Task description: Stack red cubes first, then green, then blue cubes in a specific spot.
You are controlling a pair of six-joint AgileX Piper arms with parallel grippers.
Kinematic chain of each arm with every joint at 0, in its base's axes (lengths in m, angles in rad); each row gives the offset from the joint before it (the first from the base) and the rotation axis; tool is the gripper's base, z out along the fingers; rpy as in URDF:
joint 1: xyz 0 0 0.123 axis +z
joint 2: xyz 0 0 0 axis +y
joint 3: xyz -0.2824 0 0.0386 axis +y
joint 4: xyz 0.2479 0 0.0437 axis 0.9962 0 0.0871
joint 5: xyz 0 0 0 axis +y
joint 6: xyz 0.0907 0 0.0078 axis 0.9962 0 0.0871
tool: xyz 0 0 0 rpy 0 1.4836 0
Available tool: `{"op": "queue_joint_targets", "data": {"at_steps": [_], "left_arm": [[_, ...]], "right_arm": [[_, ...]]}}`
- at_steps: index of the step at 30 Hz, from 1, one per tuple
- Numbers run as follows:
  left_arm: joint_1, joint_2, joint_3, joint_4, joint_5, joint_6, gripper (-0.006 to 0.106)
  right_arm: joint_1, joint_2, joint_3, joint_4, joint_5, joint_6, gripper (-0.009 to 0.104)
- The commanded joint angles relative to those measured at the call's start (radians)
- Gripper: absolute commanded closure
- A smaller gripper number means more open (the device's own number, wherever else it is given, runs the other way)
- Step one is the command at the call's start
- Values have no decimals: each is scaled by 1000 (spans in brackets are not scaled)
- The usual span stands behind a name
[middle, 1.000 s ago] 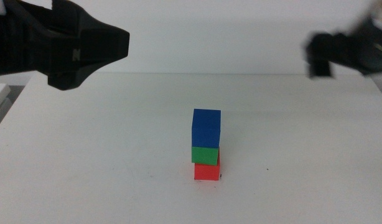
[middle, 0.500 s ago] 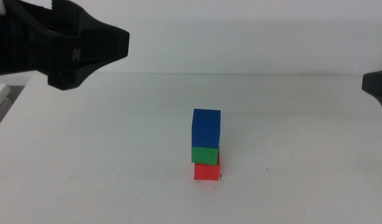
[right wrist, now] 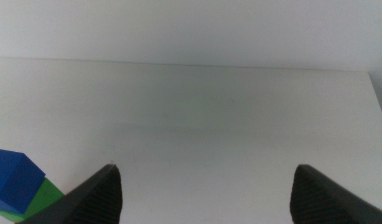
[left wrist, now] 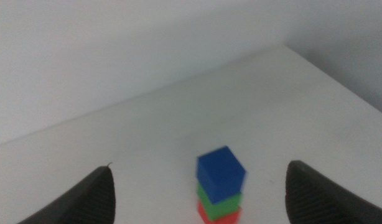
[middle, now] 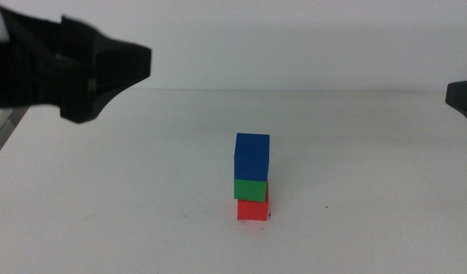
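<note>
Stack: you see blue cube (middle: 252, 155) on green cube (middle: 250, 189) on red cube (middle: 253, 209).
Left gripper (left wrist: 200, 193): fingers spread, empty, raised.
Right gripper (right wrist: 206, 194): fingers spread, empty.

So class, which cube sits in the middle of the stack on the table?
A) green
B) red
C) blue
A: the green cube rests on the red cube and carries the blue cube on top.

Blue cube (middle: 252, 156) tops green cube (middle: 250, 189), atop red cube (middle: 252, 209).
</note>
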Motion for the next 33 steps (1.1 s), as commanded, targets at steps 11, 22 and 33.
{"op": "queue_joint_targets", "data": {"at_steps": [11,22,33], "left_arm": [[458,-489,771,-100,-386,-2,7],[598,-871,1095,-118,-394,-2,7],[598,-871,1122,-116,-505,-2,7]], "right_arm": [[-37,-176,366,166,-496,-8,2],[-288,-607,740,127,-540,7,2],[-291,-880,903,127,-477,7,2]]}}
